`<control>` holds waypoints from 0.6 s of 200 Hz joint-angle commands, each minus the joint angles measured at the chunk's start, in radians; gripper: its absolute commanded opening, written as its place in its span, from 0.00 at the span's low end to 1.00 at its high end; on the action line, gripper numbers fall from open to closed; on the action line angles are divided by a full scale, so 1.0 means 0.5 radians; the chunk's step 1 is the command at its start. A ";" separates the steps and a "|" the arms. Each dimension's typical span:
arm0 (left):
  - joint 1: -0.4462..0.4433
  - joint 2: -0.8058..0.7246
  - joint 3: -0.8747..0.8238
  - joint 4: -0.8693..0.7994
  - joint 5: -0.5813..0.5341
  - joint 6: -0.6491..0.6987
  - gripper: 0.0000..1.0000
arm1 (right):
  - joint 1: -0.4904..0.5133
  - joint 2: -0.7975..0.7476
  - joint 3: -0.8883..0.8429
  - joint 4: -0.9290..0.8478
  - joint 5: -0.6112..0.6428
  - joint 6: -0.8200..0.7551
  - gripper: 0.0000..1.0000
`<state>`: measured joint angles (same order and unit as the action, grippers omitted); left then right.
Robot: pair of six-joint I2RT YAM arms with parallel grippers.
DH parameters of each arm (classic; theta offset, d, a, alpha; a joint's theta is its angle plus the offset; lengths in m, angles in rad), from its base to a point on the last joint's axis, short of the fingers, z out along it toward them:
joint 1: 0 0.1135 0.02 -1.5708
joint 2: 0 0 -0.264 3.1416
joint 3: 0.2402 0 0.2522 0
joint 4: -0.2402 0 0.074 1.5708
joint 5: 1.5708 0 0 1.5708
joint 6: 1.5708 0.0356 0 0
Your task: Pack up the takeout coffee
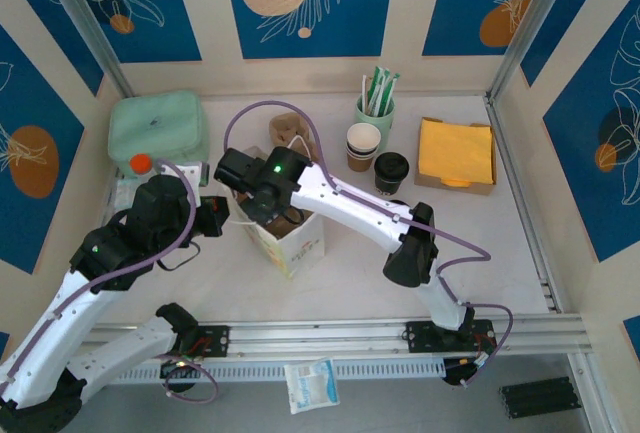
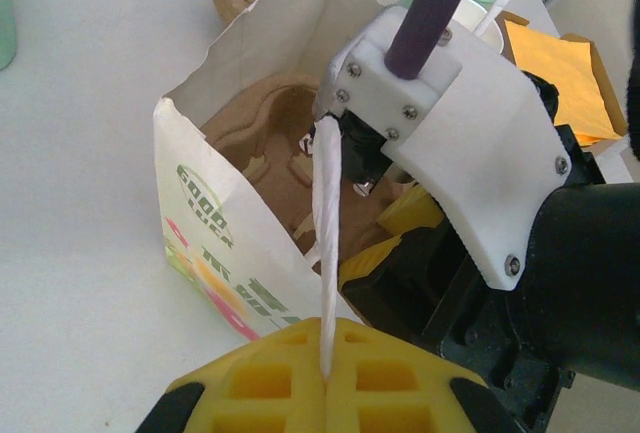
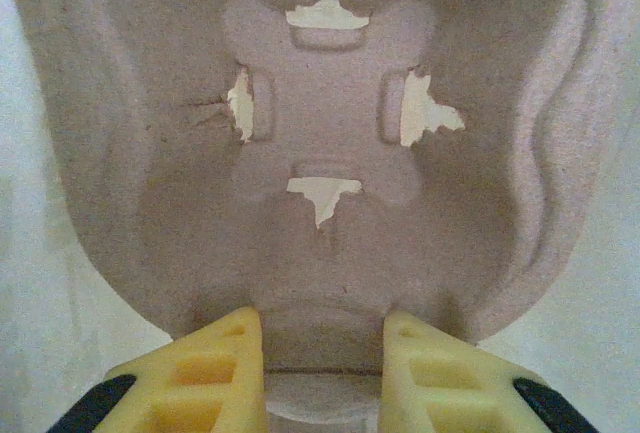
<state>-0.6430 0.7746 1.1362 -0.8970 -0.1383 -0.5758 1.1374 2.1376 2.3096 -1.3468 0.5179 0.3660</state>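
The takeout coffee (image 1: 391, 171), a small paper cup with a black lid, stands on the table at the back right, away from both grippers. A white printed paper bag (image 1: 297, 240) (image 2: 212, 215) stands open at the centre. My left gripper (image 1: 212, 217) (image 2: 328, 373) is shut on the bag's twisted white handle (image 2: 328, 223), just left of the bag. My right gripper (image 1: 262, 201) (image 3: 323, 353) reaches down into the bag's mouth. It is shut on a ridge at the edge of a brown pulp cup carrier (image 3: 330, 143) (image 2: 250, 118) that lies inside the bag.
A stack of lidless paper cups (image 1: 363, 143) stands beside the coffee, with a green cup of stirrers (image 1: 376, 105) behind it. A tray of orange napkins (image 1: 456, 153) sits at the right. A green lidded box (image 1: 158, 125) and another pulp carrier (image 1: 288, 129) are at the back.
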 commanded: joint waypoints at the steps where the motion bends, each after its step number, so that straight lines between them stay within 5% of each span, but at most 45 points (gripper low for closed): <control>1: 0.020 -0.010 0.023 0.013 0.006 -0.024 0.00 | 0.021 -0.010 -0.060 -0.008 0.012 0.007 0.25; 120: 0.019 -0.019 0.023 0.007 -0.003 -0.024 0.00 | -0.098 -0.059 -0.240 0.122 -0.288 0.084 0.25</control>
<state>-0.6430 0.7742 1.1362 -0.8970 -0.1383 -0.5762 1.1034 2.1376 2.2017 -1.2934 0.4358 0.3859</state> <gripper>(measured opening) 0.064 0.253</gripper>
